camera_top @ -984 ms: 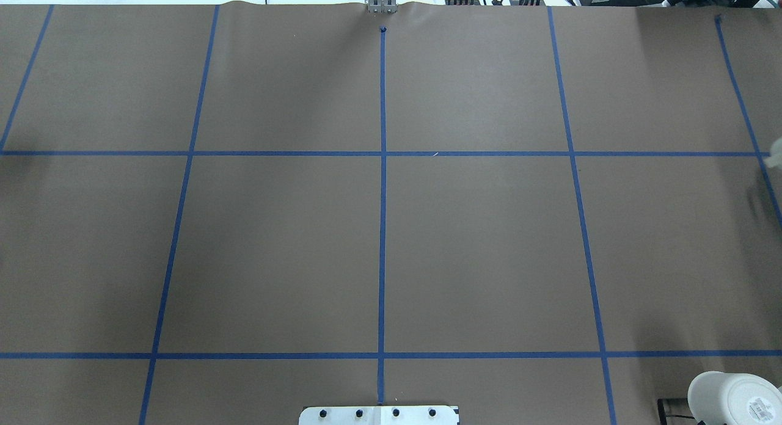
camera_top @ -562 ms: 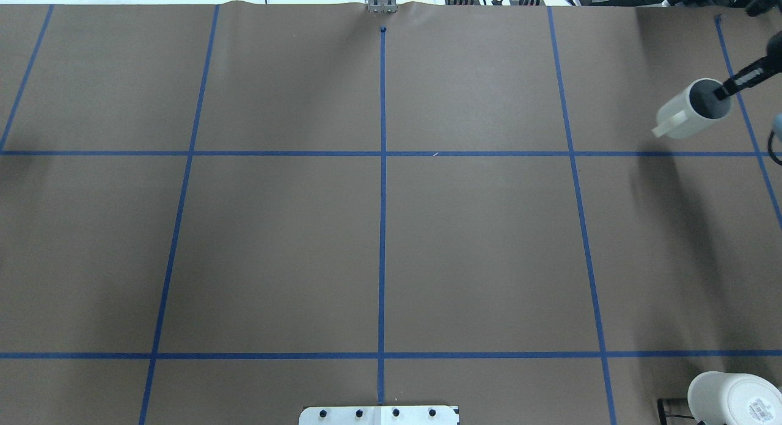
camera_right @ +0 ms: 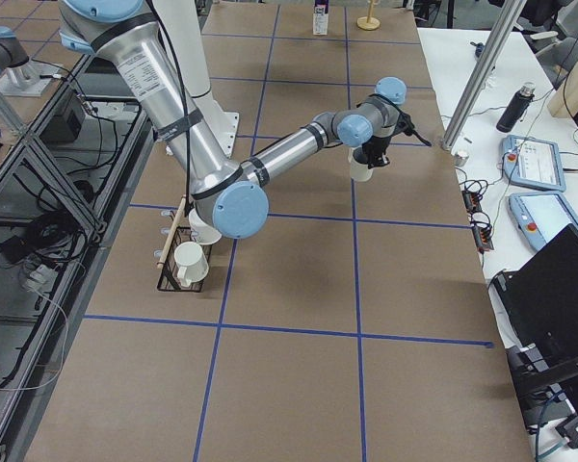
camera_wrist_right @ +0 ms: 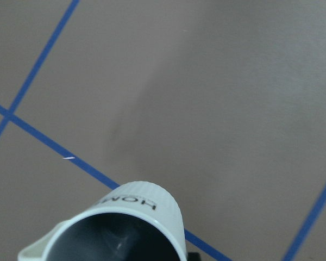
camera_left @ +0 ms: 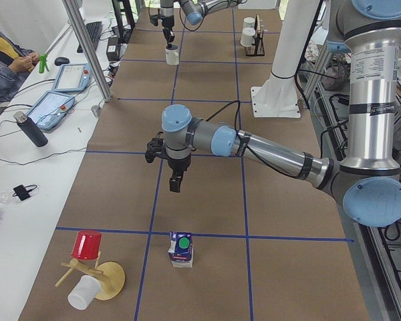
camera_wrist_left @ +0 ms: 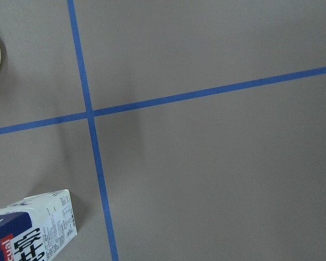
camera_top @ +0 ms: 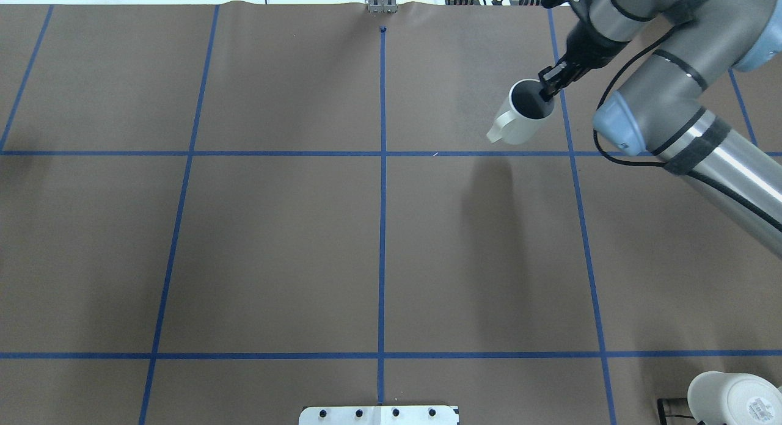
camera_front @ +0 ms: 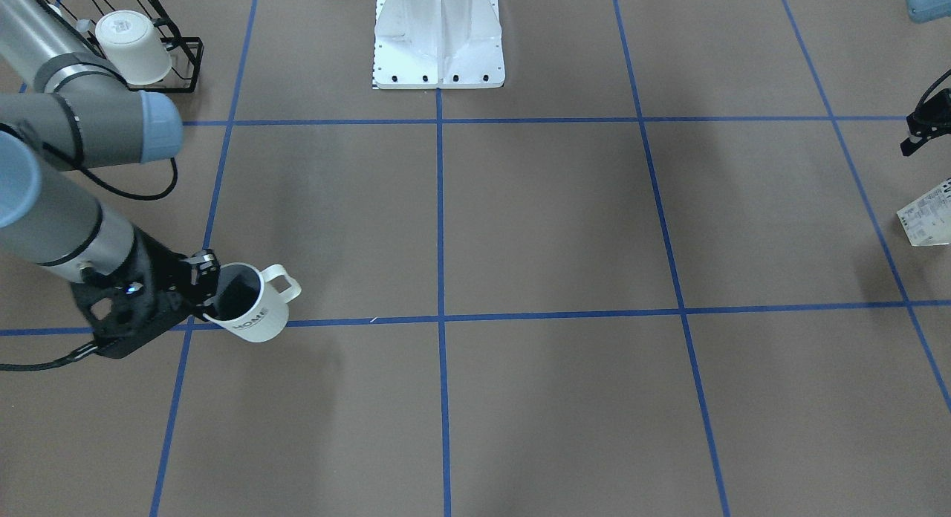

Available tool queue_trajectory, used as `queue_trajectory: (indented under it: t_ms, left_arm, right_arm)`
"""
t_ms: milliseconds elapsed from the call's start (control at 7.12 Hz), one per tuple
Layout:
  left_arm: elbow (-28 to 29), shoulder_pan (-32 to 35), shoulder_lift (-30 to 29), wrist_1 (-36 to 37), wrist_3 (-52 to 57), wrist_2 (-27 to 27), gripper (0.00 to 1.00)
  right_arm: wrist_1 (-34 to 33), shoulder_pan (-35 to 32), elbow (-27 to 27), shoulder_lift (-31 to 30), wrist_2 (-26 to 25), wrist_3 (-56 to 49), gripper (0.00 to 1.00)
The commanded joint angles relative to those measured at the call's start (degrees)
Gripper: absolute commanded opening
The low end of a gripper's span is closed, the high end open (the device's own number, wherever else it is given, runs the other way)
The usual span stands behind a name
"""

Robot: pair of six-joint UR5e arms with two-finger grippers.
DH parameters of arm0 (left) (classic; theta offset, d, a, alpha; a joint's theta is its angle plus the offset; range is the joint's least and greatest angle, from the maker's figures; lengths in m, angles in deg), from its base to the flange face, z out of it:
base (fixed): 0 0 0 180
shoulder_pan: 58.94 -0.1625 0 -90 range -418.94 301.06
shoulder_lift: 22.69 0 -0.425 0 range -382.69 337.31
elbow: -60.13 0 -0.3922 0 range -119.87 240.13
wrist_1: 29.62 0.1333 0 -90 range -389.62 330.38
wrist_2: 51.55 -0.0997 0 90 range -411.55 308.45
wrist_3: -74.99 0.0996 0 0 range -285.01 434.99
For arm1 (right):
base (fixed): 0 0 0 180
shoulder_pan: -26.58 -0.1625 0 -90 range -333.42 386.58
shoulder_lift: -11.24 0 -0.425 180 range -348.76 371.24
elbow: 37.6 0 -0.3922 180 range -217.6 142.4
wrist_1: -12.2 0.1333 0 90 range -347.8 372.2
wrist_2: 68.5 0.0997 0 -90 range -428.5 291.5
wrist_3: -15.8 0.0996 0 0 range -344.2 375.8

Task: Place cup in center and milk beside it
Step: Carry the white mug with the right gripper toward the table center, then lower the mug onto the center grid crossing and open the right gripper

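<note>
Jaws on the R gripper (camera_top: pixel 545 90) pinch the cup (camera_top: pixel 524 112) by its rim, one finger inside the dark bowl, one outside, w/ the handle on the side away from the wrist. We see the mug held off the brown paper, tilted a little, and its shadow falls on the surface below. It hangs on the robot's right of the center (camera_top: pixel 383 153), a bit beyond the cross line and well apart from the crossing itself.

For the L gripper (camera_left: pixel 176 182) we can't tell if the jaws are spread or pressed. It's small in the side view and cut off at the edge of the front one. It hangs above the table w/ nothing in it that we can see, near the milk (camera_left: pixel 181 249) but apart from it. That carton stands upright at the robot's left end, green cap up, just beside a tape line.

Progress, as we judge it: cup is grasped and lifted, approx. halfway thru step one. Nothing sits at the crossing yet. Left to do: bring the mug over the crossing, set it down upright, let go. Then the whole milk leg, i.e. grip the carton, bring it in, and stand it next to the mug.
</note>
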Motion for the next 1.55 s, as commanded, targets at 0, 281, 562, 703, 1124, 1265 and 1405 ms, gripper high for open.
queue_trajectory:
  t_ms: [0, 281, 562, 703, 1124, 1265, 1405]
  left_arm:
    - [0.1, 0.0, -0.3, 0.0, -0.1, 0.0, 0.98]
    - [0.3, 0.0, -0.2, 0.0, 0.0, -0.1, 0.98]
    - [0.3, 0.0, -0.3, 0.0, 0.0, -0.1, 0.98]
    - [0.1, 0.0, -0.4, 0.0, 0.0, -0.1, 0.98]
    - [0.1, 0.0, -0.4, 0.0, -0.1, -0.1, 0.98]
    - [0.1, 0.0, -0.4, 0.0, -0.1, -0.1, 0.98]
    - [0.1, 0.0, -0.4, 0.0, -0.1, -0.1, 0.98]
  right_arm:
    - [-0.4, 7.9, 3.4, 9.0, -6.6, 6.4, 0.00]
    - [-0.4, 10.6, 14.9, 19.3, -7.4, 9.0, 0.00]
    - [-0.1, 12.3, 19.3, 22.3, -8.7, 8.6, 0.00]
    - [0.1, 12.9, 19.9, 22.1, -9.0, 8.4, 0.00]
    - [0.3, 13.2, 21.1, 21.9, -9.0, 8.2, 0.00]
    - [0.3, 13.6, 21.3, 21.7, -9.0, 8.2, 0.00]
    - [0.4, 13.8, 21.3, 21.7, -9.1, 8.2, 0.00]
